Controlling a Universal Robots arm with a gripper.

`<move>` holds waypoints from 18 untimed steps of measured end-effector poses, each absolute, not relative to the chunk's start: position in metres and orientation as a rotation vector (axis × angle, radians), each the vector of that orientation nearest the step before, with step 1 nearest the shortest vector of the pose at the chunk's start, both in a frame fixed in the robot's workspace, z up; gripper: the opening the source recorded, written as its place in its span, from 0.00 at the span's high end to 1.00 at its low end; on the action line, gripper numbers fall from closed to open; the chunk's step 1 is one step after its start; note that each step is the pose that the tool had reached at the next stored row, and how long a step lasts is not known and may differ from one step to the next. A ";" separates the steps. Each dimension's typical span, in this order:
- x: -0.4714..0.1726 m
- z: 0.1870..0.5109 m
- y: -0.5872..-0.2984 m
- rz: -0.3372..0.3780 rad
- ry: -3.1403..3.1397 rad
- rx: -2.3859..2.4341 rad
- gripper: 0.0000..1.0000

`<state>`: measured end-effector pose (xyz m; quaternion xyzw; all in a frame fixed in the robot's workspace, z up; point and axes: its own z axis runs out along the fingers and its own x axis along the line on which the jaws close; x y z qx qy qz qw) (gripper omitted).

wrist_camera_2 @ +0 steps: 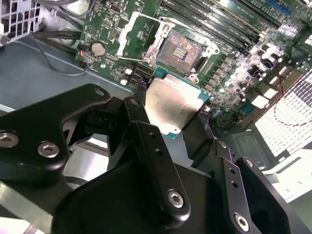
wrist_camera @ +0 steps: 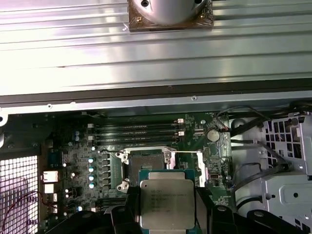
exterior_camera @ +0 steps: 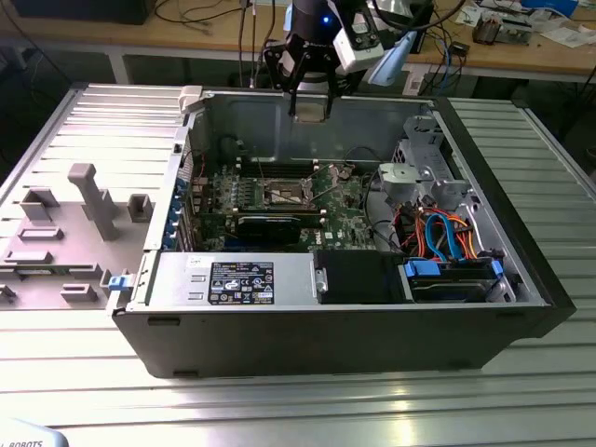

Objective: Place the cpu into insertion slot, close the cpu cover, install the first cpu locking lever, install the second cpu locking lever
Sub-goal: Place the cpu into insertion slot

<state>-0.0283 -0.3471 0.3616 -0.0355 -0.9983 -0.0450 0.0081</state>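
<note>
My gripper (exterior_camera: 310, 96) hangs over the back of the open computer case, shut on the cpu (exterior_camera: 311, 108), a flat square chip with a silver-tan top. In both wrist views the cpu (wrist_camera_2: 173, 105) (wrist_camera: 167, 202) sits clamped between the black fingers (wrist_camera_2: 140, 95) (wrist_camera: 131, 202), held in the air above the green board. The insertion slot (wrist_camera_2: 181, 48) (wrist_camera: 145, 165) (exterior_camera: 286, 195) lies bare, a dark square recess with a metal rim. Beside it, the cpu cover (wrist_camera_2: 132, 33) (wrist_camera: 187, 168) is swung open.
The case walls (exterior_camera: 372, 326) surround the board. A long black card (exterior_camera: 270, 223) and the power supply (exterior_camera: 242, 279) lie in front of the socket. Memory slots (wrist_camera: 136, 129) run beside it. A drive cage with blue and orange cables (exterior_camera: 447, 233) stands at the exterior view's right, a grey fixture plate (exterior_camera: 74, 223) at its left.
</note>
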 end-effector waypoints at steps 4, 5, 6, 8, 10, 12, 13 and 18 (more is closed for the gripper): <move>-0.029 0.362 -0.347 -0.141 -3.120 -0.155 0.46; -0.029 0.362 -0.347 -0.142 -3.120 -0.156 0.46; -0.030 0.362 -0.347 -0.142 -3.120 -0.156 0.46; -0.030 0.362 -0.347 -0.142 -3.120 -0.156 0.46; -0.030 0.362 -0.347 -0.142 -3.119 -0.163 0.46; -0.030 0.361 -0.347 -0.141 -3.118 -0.204 0.46; -0.030 0.361 -0.347 -0.142 -3.117 -0.234 0.46; -0.030 0.360 -0.347 -0.138 -3.113 -0.301 0.46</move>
